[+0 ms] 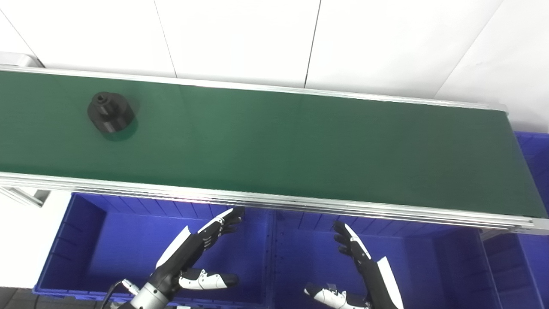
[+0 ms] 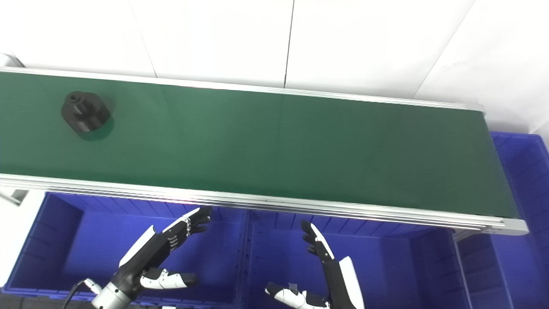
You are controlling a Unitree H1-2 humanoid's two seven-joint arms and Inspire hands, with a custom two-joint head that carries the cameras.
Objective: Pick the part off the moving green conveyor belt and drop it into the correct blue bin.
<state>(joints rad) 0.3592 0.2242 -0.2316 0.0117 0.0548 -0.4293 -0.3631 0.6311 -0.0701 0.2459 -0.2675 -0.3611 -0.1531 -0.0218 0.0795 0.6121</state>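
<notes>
Black round part (image 1: 111, 112) sits on the green belt (image 1: 300, 146), far left end. Left hand (image 1: 195, 253) and right hand (image 1: 364, 270) hover over separate blue bins (image 1: 85, 240), fingers spread wide, holding nothing.

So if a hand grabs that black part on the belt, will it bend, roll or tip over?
Probably none of these. The black part looks like a solid, squat cylinder with a narrower collar on top, so it likely stays stiff. It stands on its flat base on the belt, wider than tall, so tipping seems unlikely. Knocked onto its side, though, its round wall could let it roll.
</notes>
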